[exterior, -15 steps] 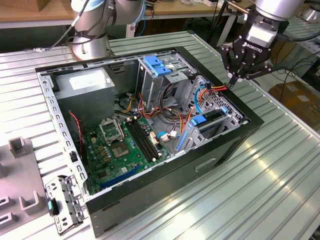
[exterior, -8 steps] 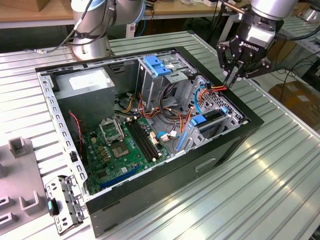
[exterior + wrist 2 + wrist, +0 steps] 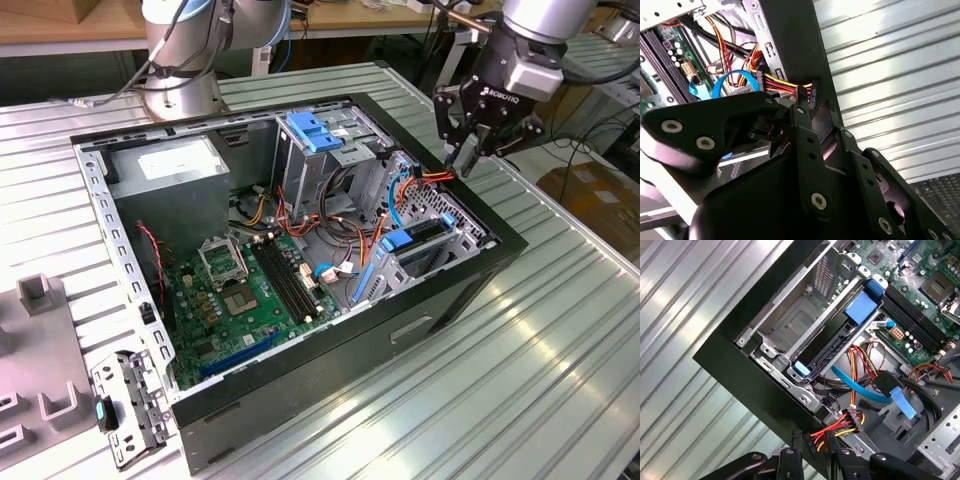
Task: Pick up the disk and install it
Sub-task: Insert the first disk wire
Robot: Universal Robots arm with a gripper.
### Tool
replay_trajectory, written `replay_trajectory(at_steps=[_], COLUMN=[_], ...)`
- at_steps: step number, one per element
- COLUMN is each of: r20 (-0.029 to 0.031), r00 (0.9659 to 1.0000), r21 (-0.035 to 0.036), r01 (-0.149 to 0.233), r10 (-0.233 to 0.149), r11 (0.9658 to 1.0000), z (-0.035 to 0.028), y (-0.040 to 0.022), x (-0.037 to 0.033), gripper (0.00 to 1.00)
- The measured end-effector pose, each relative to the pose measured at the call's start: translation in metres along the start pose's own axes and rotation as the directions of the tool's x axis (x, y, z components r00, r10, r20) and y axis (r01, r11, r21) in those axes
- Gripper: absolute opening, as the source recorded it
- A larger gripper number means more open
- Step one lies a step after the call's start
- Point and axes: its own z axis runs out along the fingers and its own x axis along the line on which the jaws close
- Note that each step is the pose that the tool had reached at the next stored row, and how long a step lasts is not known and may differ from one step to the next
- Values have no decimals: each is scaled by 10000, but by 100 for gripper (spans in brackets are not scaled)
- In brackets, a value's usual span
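Overhead, the gripper hangs above the black edge of the open computer case, at the exterior view's right. Its two fingers point down at the case's black rim with a narrow gap between them and nothing held. Just beyond the fingertips, a bundle of red, yellow and black power wires ends in a black connector at the case wall.

The disk sits inside the case, slotted on edge into the grey metal drive cage at the corner near the gripper. Its blue rail ends show in the first wrist view, where the disk looks like a thin dark slab. A blue data cable loops just beside the cage. The green motherboard lies on the case floor.

The case rests on a table of ribbed silver metal slats. Grey blocks and a loose metal bracket lie on the table beside the case, at the exterior view's left. The arm's base stands behind the case. Past the table run a wooden bench, hanging cables and a cardboard box.
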Motion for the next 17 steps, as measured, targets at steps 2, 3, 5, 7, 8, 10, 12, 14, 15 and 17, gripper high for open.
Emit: replay_trajectory(at_steps=[2,3,5,7,8,10,12,14,15,17], r20=[3,3,4,4,2,4,4,3,2,3], r00=[9985,9974,9937,9897,9885,9839,9779,9721,9698,9673], r21=[14,18,27,35,36,45,51,58,59,63], r01=[556,724,1118,1434,1513,1788,2090,2344,2440,2535], r10=[-556,-724,-1118,-1434,-1513,-1788,-2090,-2344,-2440,-2535], r11=[9985,9974,9937,9897,9885,9839,9779,9721,9698,9673], z=[9,12,22,36,41,60,73,83,86,95], y=[-1,-1,-1,-4,-8,-11,-12,-17,-26,-44], x=[0,0,0,2,2,2,2,7,15,30], gripper=[31,31,31,31,31,31,31,31,31,30])
